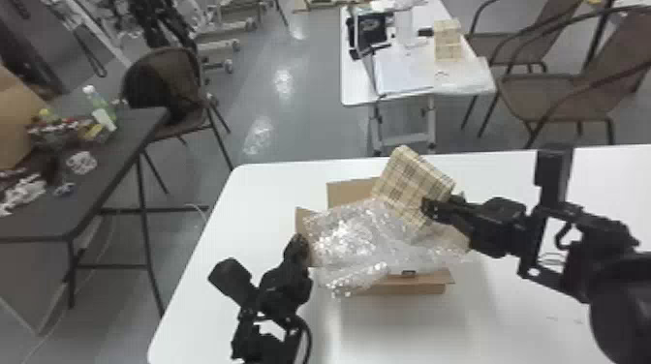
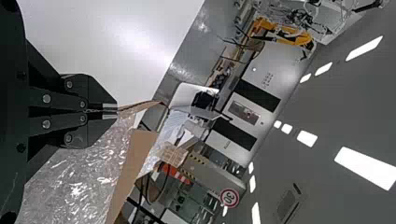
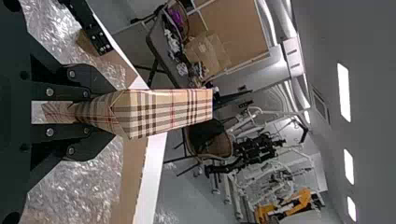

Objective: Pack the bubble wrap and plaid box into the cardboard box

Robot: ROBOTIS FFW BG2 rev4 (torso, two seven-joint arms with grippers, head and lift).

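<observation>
Your left gripper [image 1: 303,250] comes in from the bottom edge of the head view, its arm leaning up toward 1 o'clock and ending at the 9 o'clock side of the cardboard box [image 1: 411,289]. Your right gripper [image 1: 429,207] reaches in from the right edge, pointing to 10 o'clock, and sits at the box's 2 o'clock side, above it. You have the left one clenched on the edge of the left flap [image 1: 304,218], and the right one gripping the plaid box [image 1: 409,180] between its two fingers.

Under all this you have a white table [image 1: 227,218]. From the middle of the head view, a dark table [image 1: 118,169] with clutter stands at 9 o'clock, a brown chair [image 1: 167,82] with dark cloth over it at 10, a second white table [image 1: 356,89] with papers and a plaid-patterned stack at 1, and more brown chairs [image 1: 576,97] at 2, on a grey floor.

Your plaid box is tilted, its bulk toward 11 o'clock from the right gripper, its low end down by the bubble wrap [image 1: 346,239]; you can't tell if they touch. The wrap lies bunched over the cardboard box's opening, at 8 o'clock from the right gripper and 3 o'clock from the left, and it spills over the near rim
</observation>
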